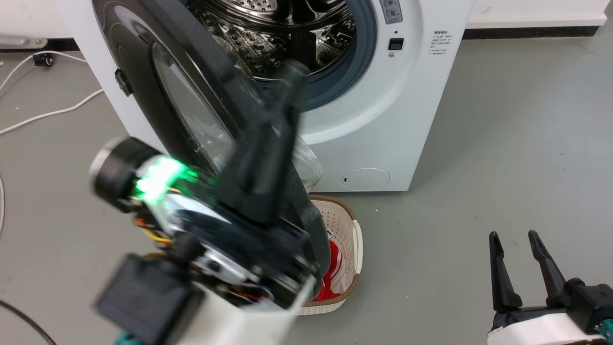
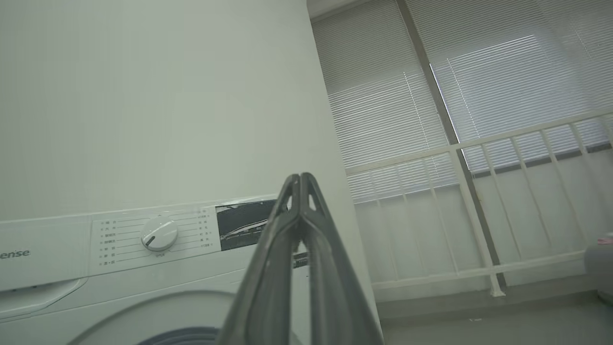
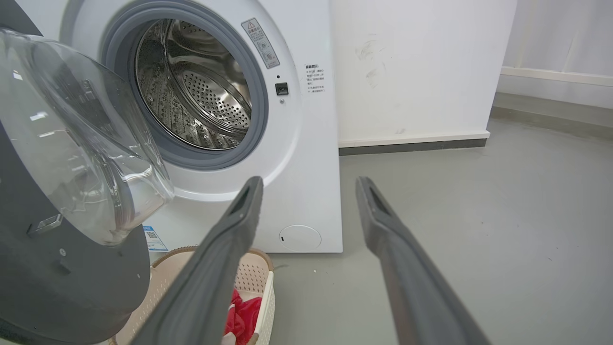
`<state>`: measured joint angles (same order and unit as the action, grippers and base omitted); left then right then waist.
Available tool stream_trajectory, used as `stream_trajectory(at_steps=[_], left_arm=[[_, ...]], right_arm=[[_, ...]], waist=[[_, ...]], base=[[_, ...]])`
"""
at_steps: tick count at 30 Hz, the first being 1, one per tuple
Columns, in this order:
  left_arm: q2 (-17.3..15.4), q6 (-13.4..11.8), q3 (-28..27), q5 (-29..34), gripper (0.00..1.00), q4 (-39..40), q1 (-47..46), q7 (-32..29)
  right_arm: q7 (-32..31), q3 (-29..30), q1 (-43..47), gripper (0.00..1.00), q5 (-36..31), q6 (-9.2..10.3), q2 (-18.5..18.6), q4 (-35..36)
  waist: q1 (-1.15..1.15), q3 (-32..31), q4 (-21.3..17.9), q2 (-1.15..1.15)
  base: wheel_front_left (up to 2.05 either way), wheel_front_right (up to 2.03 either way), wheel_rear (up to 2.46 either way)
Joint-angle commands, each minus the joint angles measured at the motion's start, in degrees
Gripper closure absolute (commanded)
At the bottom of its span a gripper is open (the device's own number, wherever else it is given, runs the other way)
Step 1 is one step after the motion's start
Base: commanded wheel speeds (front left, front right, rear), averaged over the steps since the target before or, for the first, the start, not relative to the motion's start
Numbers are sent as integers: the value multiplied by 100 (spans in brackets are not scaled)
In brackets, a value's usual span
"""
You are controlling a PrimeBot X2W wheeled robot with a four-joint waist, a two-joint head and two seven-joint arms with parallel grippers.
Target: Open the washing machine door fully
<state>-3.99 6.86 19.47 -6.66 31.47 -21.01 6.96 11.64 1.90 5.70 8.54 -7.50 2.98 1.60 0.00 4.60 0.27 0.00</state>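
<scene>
The white washing machine (image 1: 383,120) stands on the grey floor with its steel drum (image 3: 201,96) exposed. The washing machine door (image 1: 139,81) stands part-way open, angled out from the machine's left side, its clear glass bowl (image 3: 72,143) bulging towards the opening. Below the door's lower edge sits a pale laundry basket (image 1: 342,225). The left claw (image 2: 300,179) is raised across the door's outer face in the head view with its fingers pressed together on nothing; contact with the door cannot be told. The right claw (image 1: 513,235) hangs low, spread wide and empty, well apart from the door. A red cloth (image 1: 335,268) lies in the basket.
</scene>
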Motion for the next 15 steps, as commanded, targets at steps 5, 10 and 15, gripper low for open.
stream_trajectory(at_steps=[5,10,15], left_arm=[[-167,41,739,-160,100,-201,386,-310],[-295,42,1247,-357,100,-436,931,-628],[-392,-37,1509,-548,100,-708,1587,-864]], right_arm=[[24,18,-48,0,63,2,-21,-17],[21,14,-11,0,103,2,-20,-40],[8,1,12,0,107,2,-20,-55]], waist=[[0,11,-28,0],[0,12,-18,0],[0,30,15,0]], base=[[0,0,0],[0,0,0],[0,0,0]])
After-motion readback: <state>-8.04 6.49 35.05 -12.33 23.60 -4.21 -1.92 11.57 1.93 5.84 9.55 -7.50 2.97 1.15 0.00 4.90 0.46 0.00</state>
